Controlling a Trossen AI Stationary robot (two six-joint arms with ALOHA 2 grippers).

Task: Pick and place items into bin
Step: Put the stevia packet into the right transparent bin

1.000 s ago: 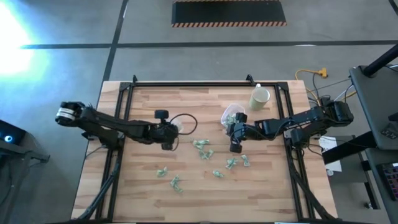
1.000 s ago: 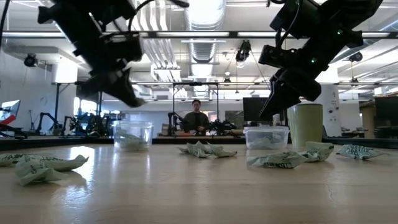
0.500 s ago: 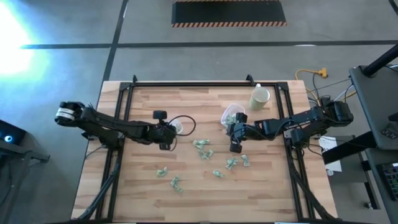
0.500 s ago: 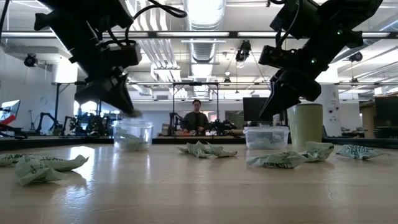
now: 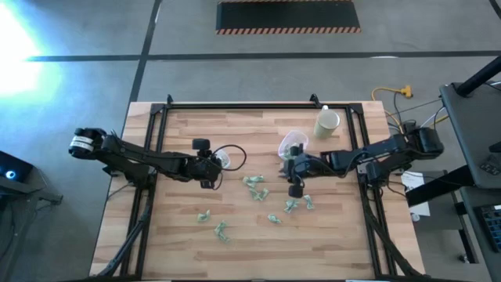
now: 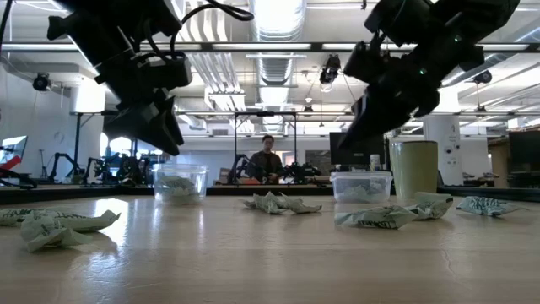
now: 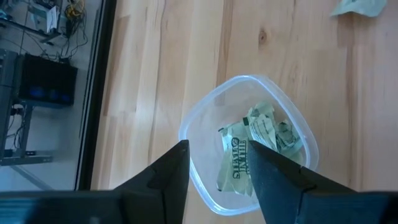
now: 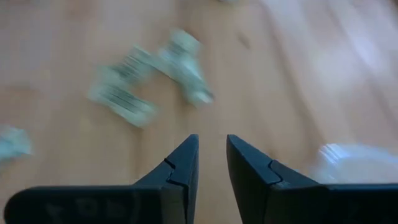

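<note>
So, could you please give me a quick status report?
Left gripper open above left tub, wrappers inside. Right gripper empty over loose wrappers. Nothing blocking.

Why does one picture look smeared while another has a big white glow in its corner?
Right wrist view: the green wrappers and wood streak with motion blur, while the right pincer stays crisp. High view: glare whitens the floor at the upper left corner. Low view: bright ceiling lights leave both arms as dark silhouettes. Left wrist view: sharp, the clear tub evenly lit.
</note>
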